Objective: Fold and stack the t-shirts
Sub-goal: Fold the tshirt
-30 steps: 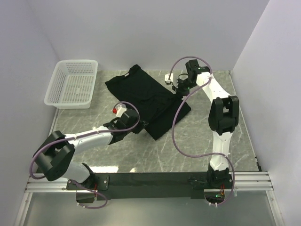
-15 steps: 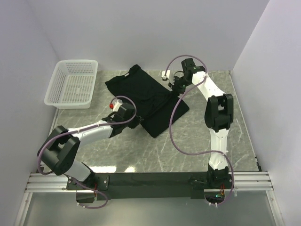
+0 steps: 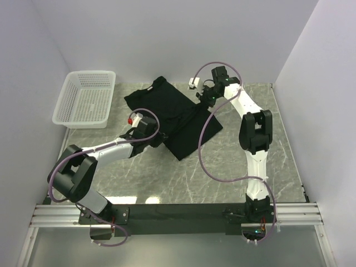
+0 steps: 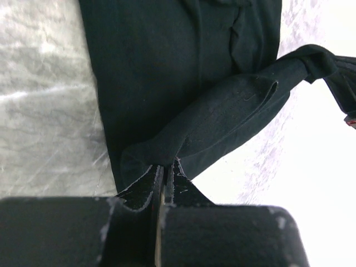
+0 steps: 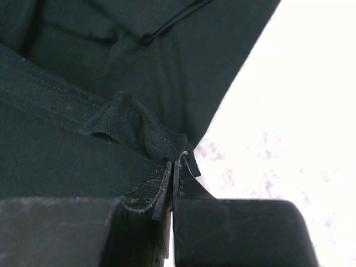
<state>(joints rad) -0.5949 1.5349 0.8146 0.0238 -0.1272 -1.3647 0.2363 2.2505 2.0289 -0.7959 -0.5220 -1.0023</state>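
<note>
A black t-shirt lies partly folded on the grey marble table, running from the back centre toward the front right. My left gripper is shut on the shirt's near-left edge, which bunches up from the pads. My right gripper is shut on the shirt's far-right hem and holds it above the cloth. A band of cloth stretches between the two grips. No logo shows.
A white mesh basket stands at the back left against the wall. White walls close in the table on the left, back and right. The arms' base rail runs along the near edge.
Both grippers have carried their held edges toward the back left. The shirt's right flap has drawn in over the body and the near corner has moved up the table.
</note>
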